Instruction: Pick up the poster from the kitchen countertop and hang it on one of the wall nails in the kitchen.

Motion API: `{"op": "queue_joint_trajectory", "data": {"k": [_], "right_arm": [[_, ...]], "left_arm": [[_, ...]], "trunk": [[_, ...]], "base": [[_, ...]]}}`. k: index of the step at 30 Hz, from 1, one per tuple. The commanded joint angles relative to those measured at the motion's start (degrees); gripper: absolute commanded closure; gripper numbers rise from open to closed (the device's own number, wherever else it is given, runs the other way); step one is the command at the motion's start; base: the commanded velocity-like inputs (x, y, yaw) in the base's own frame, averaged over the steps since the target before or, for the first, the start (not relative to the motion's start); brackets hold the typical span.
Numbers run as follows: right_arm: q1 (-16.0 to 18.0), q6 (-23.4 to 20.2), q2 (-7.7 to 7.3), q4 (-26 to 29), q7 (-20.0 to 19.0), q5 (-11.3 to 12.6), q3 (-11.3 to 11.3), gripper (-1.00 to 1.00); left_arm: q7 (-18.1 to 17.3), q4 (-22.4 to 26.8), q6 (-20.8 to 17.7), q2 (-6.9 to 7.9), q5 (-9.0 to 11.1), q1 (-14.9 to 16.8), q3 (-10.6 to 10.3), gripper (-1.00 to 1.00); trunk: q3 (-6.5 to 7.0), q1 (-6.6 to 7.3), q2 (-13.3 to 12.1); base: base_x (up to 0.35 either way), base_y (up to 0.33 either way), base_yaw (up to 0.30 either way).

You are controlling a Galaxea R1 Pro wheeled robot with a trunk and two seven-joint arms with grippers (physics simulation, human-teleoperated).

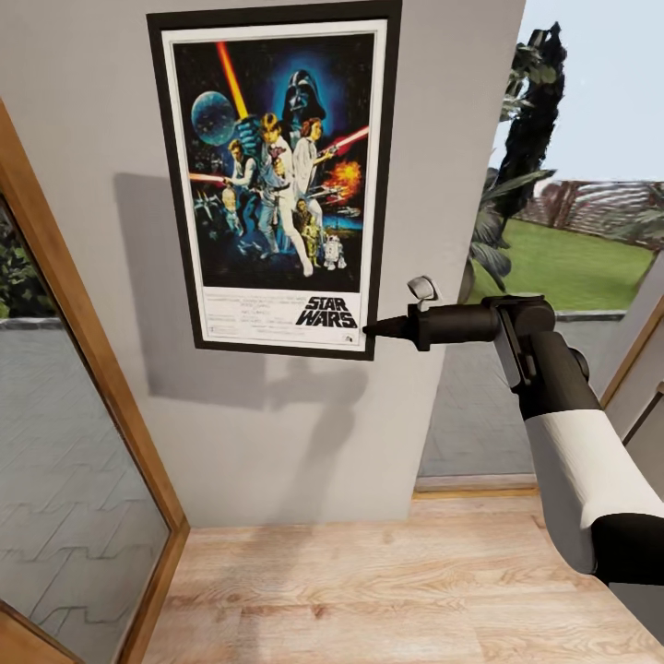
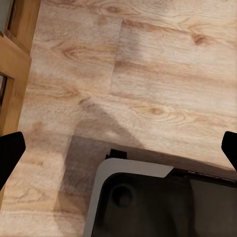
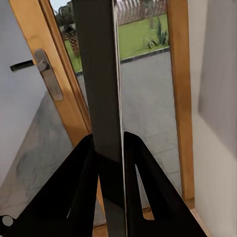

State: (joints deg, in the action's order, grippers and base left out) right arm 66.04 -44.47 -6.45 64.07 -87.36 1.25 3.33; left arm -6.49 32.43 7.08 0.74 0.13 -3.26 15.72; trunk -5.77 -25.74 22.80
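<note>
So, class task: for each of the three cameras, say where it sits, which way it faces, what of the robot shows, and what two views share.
Head view: from the head, facing the grey wall; the right hand grips the poster at its lower right corner.
Left wrist view: looks down at wood floor; dark fingertips spread wide, robot base below.
Right wrist view: along shut fingers clamping the poster edge-on.
Shared: head and right wrist views both show the poster.

head view faces the wall [image 1: 83, 111] nearby, left wrist looks down at floor [image 2: 148, 74], right wrist toward the glass door [image 3: 148, 98].

Poster [image 1: 277, 175] top edge visible; wall nail hidden behind.
</note>
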Motion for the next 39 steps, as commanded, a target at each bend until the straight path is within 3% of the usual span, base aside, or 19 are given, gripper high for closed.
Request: {"op": "queue_joint_trajectory", "data": {"k": [1,28,39], "right_arm": [[0.06,-0.80,-0.05,0.00,-0.20,0.15,0.10,1.00],[0.06,-0.80,-0.05,0.00,-0.18,0.15,0.17,1.00],[0.06,-0.80,-0.02,0.00,-0.18,0.15,0.18,1.00]], "left_arm": [[-0.45,0.07,0.04,-0.04,0.02,0.01,0.28,-1.00],[-0.45,0.09,0.04,-0.04,-0.02,0.01,0.28,-1.00],[-0.45,0.09,0.04,-0.04,-0.02,0.01,0.28,-1.00]], "trunk": [[-0.11,-0.04,0.12],[-0.11,-0.04,0.12],[-0.11,-0.04,0.12]], "base": [[0.037,0.000,0.000],[0.264,0.000,0.000],[0.061,0.000,0.000]]}}
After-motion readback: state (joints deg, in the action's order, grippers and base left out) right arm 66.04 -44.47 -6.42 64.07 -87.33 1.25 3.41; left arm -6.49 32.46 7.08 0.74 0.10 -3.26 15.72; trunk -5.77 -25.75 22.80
